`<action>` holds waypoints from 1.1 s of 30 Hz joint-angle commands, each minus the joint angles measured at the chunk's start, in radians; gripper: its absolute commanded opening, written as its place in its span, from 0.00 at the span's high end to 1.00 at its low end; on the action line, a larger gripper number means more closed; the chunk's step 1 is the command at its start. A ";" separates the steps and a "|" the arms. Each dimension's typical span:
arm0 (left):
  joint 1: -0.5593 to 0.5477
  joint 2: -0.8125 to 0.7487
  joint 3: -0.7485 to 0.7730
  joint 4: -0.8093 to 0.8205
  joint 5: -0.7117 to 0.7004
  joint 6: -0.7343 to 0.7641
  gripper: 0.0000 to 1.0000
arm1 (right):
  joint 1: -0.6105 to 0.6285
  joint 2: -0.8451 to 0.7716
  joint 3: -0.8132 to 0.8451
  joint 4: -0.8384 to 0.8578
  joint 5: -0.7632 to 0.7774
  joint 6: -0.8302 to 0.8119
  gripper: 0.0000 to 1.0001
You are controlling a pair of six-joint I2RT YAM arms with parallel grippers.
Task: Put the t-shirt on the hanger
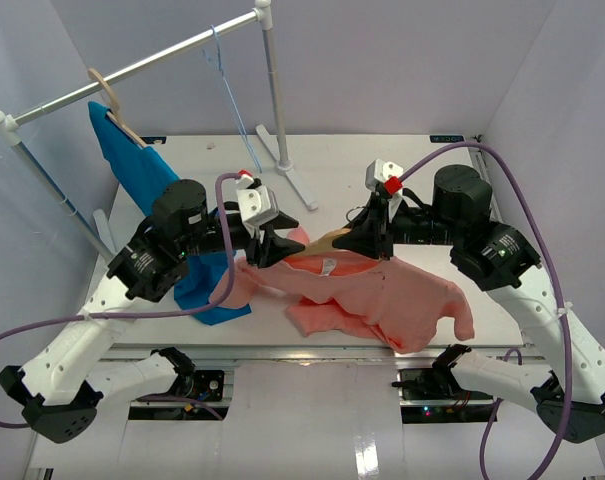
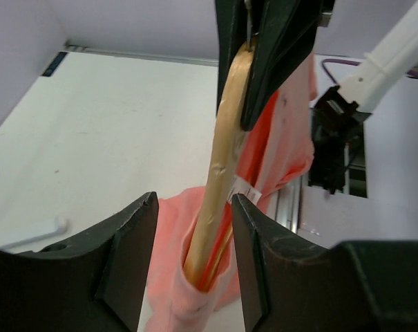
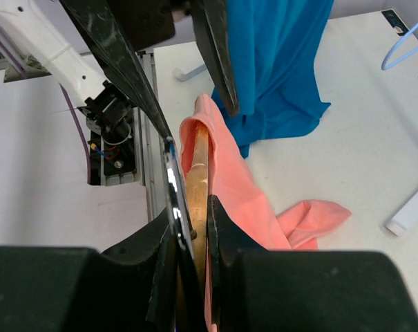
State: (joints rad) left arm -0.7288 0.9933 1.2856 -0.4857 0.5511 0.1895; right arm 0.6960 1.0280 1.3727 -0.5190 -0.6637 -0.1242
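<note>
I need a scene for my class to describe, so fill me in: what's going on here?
The right hand is clamped on a wooden hanger, holding it above the table. One arm of the hanger is tucked inside the pink t-shirt, and the rest of the shirt droops onto the table. The left hand is open, with its fingers on either side of that covered end. The shirt is only partly on.
</note>
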 commanded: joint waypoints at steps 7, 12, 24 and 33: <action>-0.004 0.140 0.038 0.089 0.355 -0.052 0.48 | -0.001 -0.042 -0.089 0.253 -0.127 0.038 0.92; -0.003 0.180 0.049 0.107 0.448 -0.070 0.61 | -0.001 -0.040 -0.112 0.258 -0.132 0.035 0.92; -0.004 0.193 0.069 0.122 0.404 -0.169 1.00 | 0.000 -0.044 -0.148 0.271 -0.042 0.053 0.75; -0.003 0.146 0.098 0.009 0.214 -0.128 1.00 | -0.001 -0.114 -0.171 0.149 0.135 -0.018 0.36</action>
State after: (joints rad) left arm -0.7296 1.1934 1.3198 -0.4378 0.8435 0.0545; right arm 0.6910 0.9365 1.1684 -0.3244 -0.6345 -0.0921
